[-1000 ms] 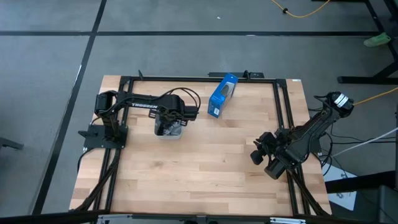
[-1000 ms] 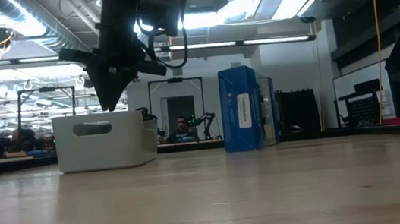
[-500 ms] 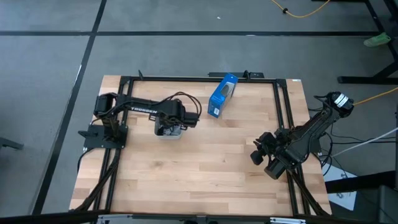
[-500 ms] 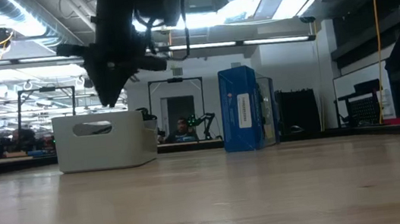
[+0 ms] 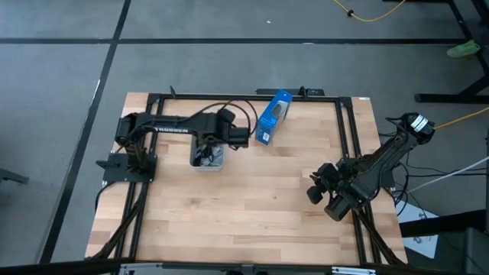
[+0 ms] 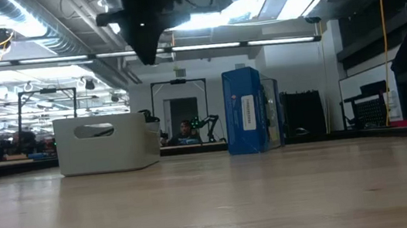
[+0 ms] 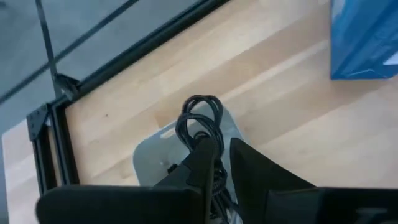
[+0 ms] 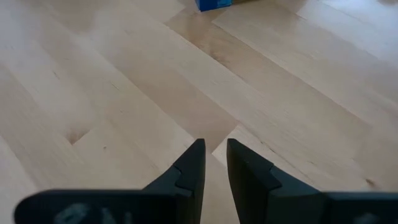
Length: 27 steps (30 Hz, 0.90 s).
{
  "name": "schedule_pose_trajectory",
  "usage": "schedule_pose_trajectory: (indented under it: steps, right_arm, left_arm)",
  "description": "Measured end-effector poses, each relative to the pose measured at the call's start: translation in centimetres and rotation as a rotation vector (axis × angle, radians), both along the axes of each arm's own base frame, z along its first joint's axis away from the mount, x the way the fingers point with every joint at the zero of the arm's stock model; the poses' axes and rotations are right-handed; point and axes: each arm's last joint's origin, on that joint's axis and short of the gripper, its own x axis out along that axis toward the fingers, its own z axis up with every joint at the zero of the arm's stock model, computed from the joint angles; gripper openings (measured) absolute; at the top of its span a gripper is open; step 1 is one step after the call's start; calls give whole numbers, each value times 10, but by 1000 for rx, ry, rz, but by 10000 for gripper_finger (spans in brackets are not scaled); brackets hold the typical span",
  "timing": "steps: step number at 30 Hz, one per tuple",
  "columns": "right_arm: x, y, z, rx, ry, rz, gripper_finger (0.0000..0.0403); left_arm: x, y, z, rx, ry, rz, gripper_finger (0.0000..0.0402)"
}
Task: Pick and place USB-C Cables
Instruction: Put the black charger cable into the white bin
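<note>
**So, left arm's empty and it's hanging right over the bin**

Honestly the whole thing comes down to what's under the left end effector [image 7: 214,155]. In the left wrist view its fingers are empty above a black USB-C cable [image 7: 200,121], a small looped bundle whose loop shows past the fingertips. The loop lies in the white bin [image 5: 206,156], a bit left of centre in the high view, with more dark cables [image 5: 205,158] in it as far as I can tell. The blue box [image 5: 273,116] stands in the upper middle of the high view, just right of the wrist.

The right end effector [image 8: 214,163] is parked at the lower right of the high view over bare table [image 5: 252,206], fingers nearly together and holding nothing. It's well away from the bin, so the left arm is clearly the nearer one. My guess is the move depends on whether the cable goes toward the box or onto open table.
</note>
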Motion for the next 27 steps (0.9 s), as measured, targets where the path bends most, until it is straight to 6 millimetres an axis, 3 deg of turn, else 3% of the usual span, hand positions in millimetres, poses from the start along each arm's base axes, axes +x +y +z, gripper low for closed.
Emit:
schedule_pose_trajectory:
  steps: [6, 20, 27]
  right_arm:
    - [0, 1, 0, 5, -5, 0, 70]
    - [0, 1, 0, 4, -3, 3, 70]
    - [0, 1, 0, 2, 9, 12, 70]
  left_arm:
    - [-3, 16, -8, -140, 12, 44, 46]
    - [-10, 13, -68, -229, 58, 82, 57]
    - [-8, 0, -68, -260, 60, 38, 55]
